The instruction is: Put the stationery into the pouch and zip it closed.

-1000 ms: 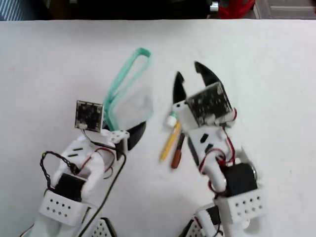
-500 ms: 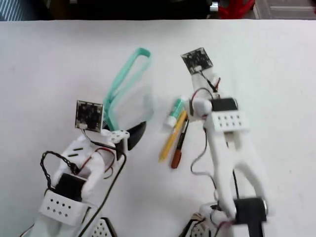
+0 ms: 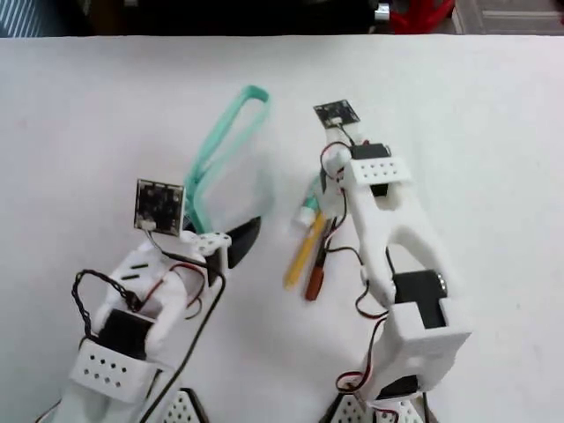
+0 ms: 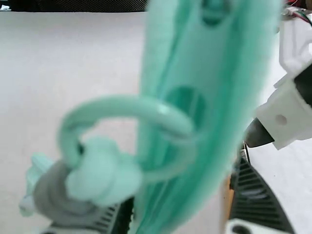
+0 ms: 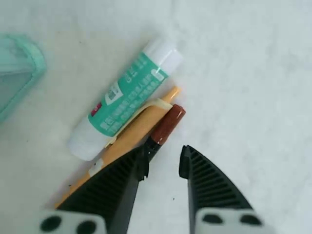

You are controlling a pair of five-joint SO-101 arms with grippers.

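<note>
**Stationery loose on the desk, pouch in the left tool**

Left tool is clamped on the pouch's near end around mid-desk, and the teal zip edge and ring pull sit right up against the wrist camera. Just beside the pouch lie the glue stick, yellow pen and brown pen, side by side and touching. Right tool hangs over the pens with fingers apart, gripping nothing, one fingertip right at the brown pen.

I'm seeing mint-green zip pouch, green-and-white glue stick, yellow pen, brown marker by my black right gripper.
</note>
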